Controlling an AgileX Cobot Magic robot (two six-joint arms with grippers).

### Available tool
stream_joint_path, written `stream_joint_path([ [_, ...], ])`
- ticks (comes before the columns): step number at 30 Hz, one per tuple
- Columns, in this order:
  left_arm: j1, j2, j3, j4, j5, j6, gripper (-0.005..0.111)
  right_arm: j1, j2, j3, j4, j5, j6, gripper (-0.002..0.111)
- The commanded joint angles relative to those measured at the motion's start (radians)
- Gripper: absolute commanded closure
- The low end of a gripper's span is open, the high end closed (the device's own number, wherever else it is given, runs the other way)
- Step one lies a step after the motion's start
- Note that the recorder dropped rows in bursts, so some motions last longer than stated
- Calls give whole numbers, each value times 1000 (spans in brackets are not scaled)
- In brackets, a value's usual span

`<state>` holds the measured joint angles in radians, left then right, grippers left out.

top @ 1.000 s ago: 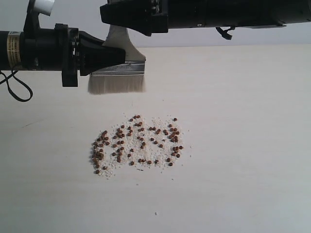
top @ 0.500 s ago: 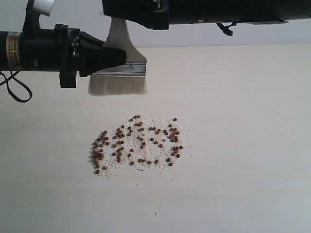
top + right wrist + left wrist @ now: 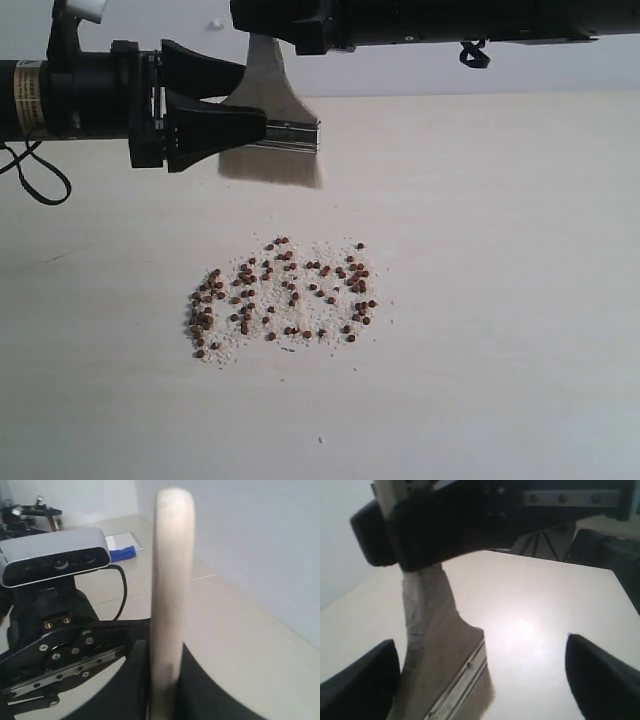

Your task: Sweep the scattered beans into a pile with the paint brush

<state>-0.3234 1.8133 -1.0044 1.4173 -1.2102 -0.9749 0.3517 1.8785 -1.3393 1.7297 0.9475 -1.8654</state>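
Overhead, the right hand (image 3: pixel 268 32) is clamped on the upper end of the paint brush (image 3: pixel 282 112). Its dark fingers are closed on either side of the pale wooden handle (image 3: pixel 170 580), which in the right wrist view rises straight out from between them. From that grip the brush hangs with its long axis close to upright but leaning a little. The handle end is up in the hand, the silver ferrule (image 3: pixel 292 137) sits slanted below it, and the off-white bristles (image 3: pixel 272 166) point down toward the tabletop (image 3: pixel 500 250). The bristles are blurred, and their tips are well clear of the surface.

The left hand (image 3: pixel 255 100) reaches in from the side, level with the lower handle, its jaws spread wide and gripping nothing. The flared wood and ferrule sit in the gap close to one finger (image 3: pixel 360 680); contact there cannot be told, and the other finger is well clear.

Farther out, the beans (image 3: pixel 285 295) lie on the tabletop as a loose scattered patch mixed with pale crumbs, apart from the bristles and well apart from both hands.
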Motion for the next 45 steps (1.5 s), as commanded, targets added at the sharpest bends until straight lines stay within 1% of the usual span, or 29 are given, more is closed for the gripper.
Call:
stream_joint_path([
  [1, 12, -6, 3, -16, -11, 0, 40, -3, -60, -6, 15, -306, -5, 108],
  [3, 24, -6, 3, -9, -11, 0, 50, -3, -91, -6, 15, -451, 38, 108],
  [4, 31, -6, 3, -1, -11, 0, 57, 1, -109, -6, 15, -532, 79, 108],
  [6, 45, -6, 3, 12, -11, -4, 75, 16, -144, -6, 15, -684, 118, 108],
  [8, 57, -6, 3, 14, -11, -38, 99, 47, -184, -3, 15, -833, 114, 108],
  [9, 62, -6, 3, 14, -11, -42, 106, 63, -200, -3, 15, -884, 114, 108],
  [14, 95, -41, 19, -18, -11, -165, 107, 179, -281, -3, -13, -1078, 80, 108],
  [16, 107, -75, 57, -34, -11, -166, 107, 217, -304, -3, -4, -1125, 51, 108],
  [18, 116, -130, 115, -76, 85, -157, 107, 254, -321, -3, 9, -1191, 16, 108],
  [22, 116, -313, 270, -224, 442, -123, 107, 329, -348, -3, 15, -1365, -54, 108],
  [23, 116, -365, 311, -273, 514, -98, 107, 349, -352, -3, 15, -1413, -62, 108],
  [25, 116, -463, 385, -369, 613, -29, 107, 383, -360, -3, 15, -1479, -74, 108],
  [28, 116, -619, 504, -590, 700, 129, 107, 429, -367, -3, 15, -1533, -78, 108],
  [30, 116, -737, 592, -741, 708, 260, 107, 460, -368, -3, 15, -1556, -78, 108],
  [33, 116, -919, 720, -942, 708, 413, 107, 506, -368, -3, 15, -1574, -83, 108],
  [36, 116, -1088, 828, -1122, 708, 573, 107, 549, -368, -3, 15, -1593, -102, 108],
  [37, 116, -1135, 857, -1165, 708, 595, 107, 560, -368, -3, 15, -1596, -104, 108],
  [40, 116, -1283, 939, -1202, 712, 620, 107, 599, -368, -3, 15, -1615, -104, 108],
  [41, 116, -1338, 964, -1224, 724, 651, 107, 612, -368, -3, 15, -1615, -104, 108],
  [43, 116, -1413, 982, -1280, 775, 705, 107, 633, -368, -3, 15, -1622, -104, 108],
  [45, 116, -1488, 984, -1375, 853, 796, 107, 654, -368, -3, 15, -1637, -104, 108],
])
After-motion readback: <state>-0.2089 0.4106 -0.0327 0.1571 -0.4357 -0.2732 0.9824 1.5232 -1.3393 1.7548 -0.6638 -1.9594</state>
